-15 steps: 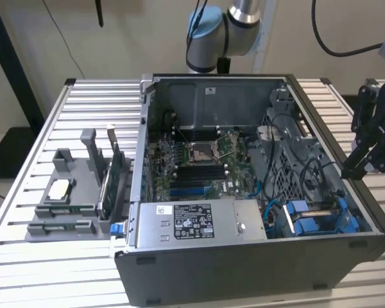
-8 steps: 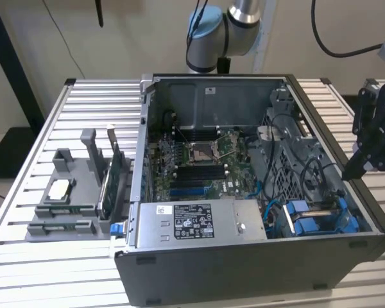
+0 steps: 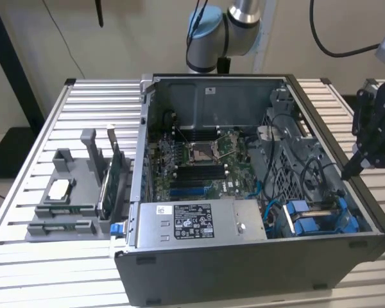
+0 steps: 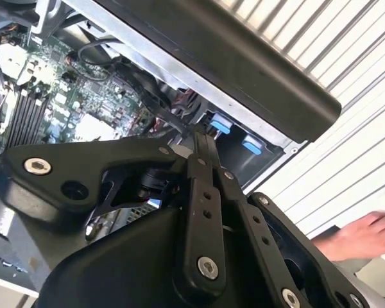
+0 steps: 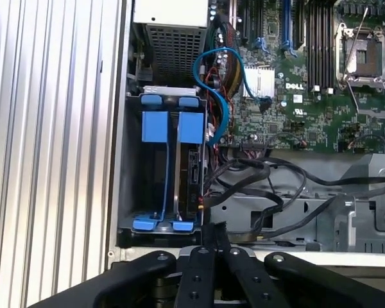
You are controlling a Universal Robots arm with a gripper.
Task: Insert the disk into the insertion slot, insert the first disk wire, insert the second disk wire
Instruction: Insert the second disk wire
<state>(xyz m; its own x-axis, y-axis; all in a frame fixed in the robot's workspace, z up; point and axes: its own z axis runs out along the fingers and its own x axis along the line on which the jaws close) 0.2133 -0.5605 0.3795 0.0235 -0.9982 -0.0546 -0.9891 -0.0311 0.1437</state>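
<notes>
1. Exterior view: I'm looking at an open dark-grey computer case (image 3: 244, 269) lying on a slatted metal desk (image 3: 45, 273). The black gripper (image 3: 348, 170) hangs over the case's edge on the exterior view's right, tip pointing down toward the drive corner.
2. In both wrist views the gripper's (image 5: 213, 230) two fingers are pressed together into one narrow point. I can't make out whether anything is nipped between them.
3. The insertion slot (image 5: 147, 186) is the grey bay in that corner of the case, with blue plastic rails and tabs at both ends.
4. The disk (image 5: 190, 170) sits inside that bay in the first wrist view, standing on edge in its blue carrier on the side nearest the motherboard (image 5: 308, 96), its dark connector edge facing the board.
5. Black wires (image 5: 269, 173) loop just beside the disk's connector edge, near the gripper tip. I can't tell whether any of them is plugged into the disk.
6. A thin blue cable (image 5: 226, 114) curves across the board next to the bay.
7. The grey power-supply box (image 3: 199, 221) lies along the front wall, beside the bay.
8. A grey tray of parts (image 3: 70, 205) stands on the desk, right beside the case, on the exterior view's left.
9. In the second wrist view a person's hand (image 4: 359, 234) rests on the desk outside the case wall.
</notes>
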